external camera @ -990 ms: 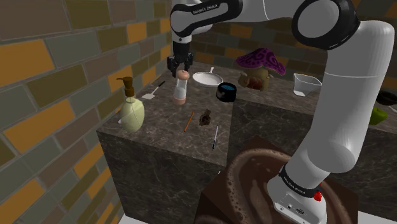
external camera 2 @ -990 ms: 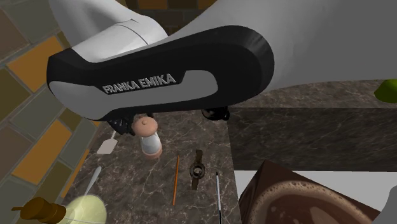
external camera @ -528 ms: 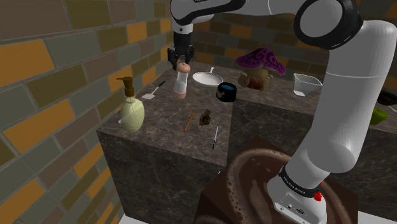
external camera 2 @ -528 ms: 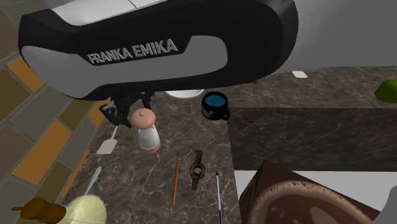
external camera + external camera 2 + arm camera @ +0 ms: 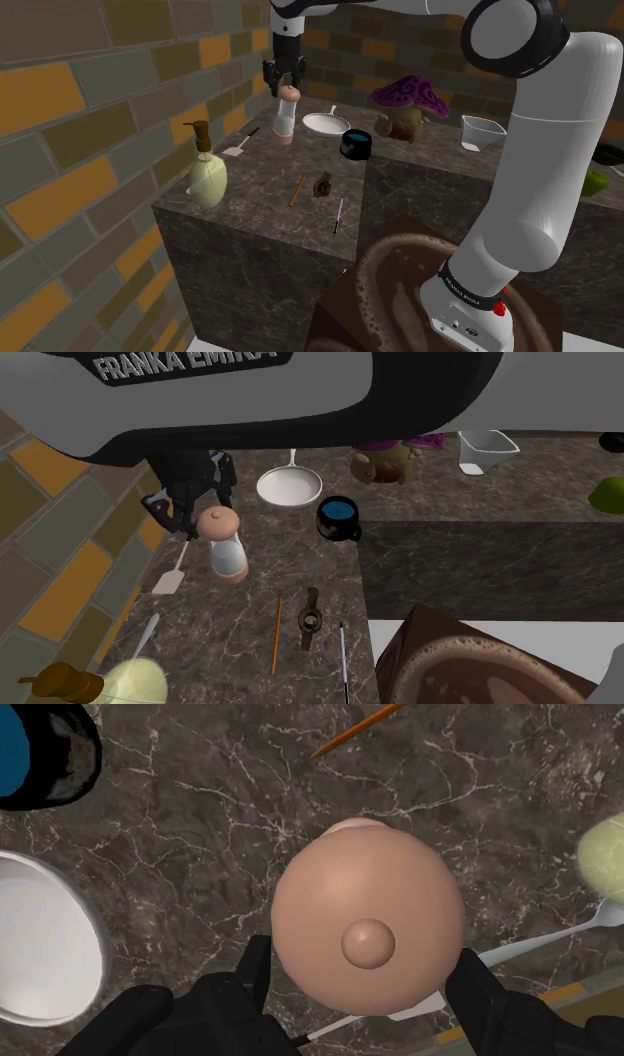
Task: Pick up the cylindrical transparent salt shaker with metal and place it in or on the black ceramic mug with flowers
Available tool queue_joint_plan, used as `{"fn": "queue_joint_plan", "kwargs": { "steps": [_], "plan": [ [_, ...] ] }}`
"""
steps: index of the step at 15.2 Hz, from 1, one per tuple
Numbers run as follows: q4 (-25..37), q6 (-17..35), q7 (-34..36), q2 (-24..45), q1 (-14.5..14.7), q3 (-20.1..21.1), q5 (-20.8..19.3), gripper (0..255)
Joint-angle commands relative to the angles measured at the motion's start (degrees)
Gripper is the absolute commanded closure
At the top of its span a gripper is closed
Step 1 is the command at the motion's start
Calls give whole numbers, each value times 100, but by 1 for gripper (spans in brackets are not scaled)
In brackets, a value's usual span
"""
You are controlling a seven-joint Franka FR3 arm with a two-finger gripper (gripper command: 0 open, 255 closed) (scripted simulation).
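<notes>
Shoulder view: gripper [image 5: 285, 80] is clasping salt shaker [image 5: 285, 118] by its cap, axis upright, upper ctr; mug [image 5: 355, 144] is sitting lower-right of it

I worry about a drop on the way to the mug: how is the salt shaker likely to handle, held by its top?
The salt shaker is tall and narrow, and the gripper clasps it only at its rounded pinkish cap, so it may swing or slip. Its clear body looks rigid, perhaps fragile. Stood in the black mug, it would probably lean or tip.
</notes>
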Motion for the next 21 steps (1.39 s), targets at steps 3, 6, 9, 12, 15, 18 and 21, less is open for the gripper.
{"fn": "queue_joint_plan", "kwargs": {
  "steps": [3,6,9,12,15,18,21],
  "plan": [
    [367,-338,-22,30,4,1,4,255],
    [609,-543,-35,67,8,1,5,255],
    [396,-529,-388,-158,-230,-116,57,255],
    [263,-543,-751,-329,-465,-243,105,255],
    [207,-582,-1122,-446,-697,-379,152,255],
    [227,-644,-1499,-509,-930,-520,199,255],
    [324,-729,-1882,-516,-1166,-665,251,255]
  ]
}}
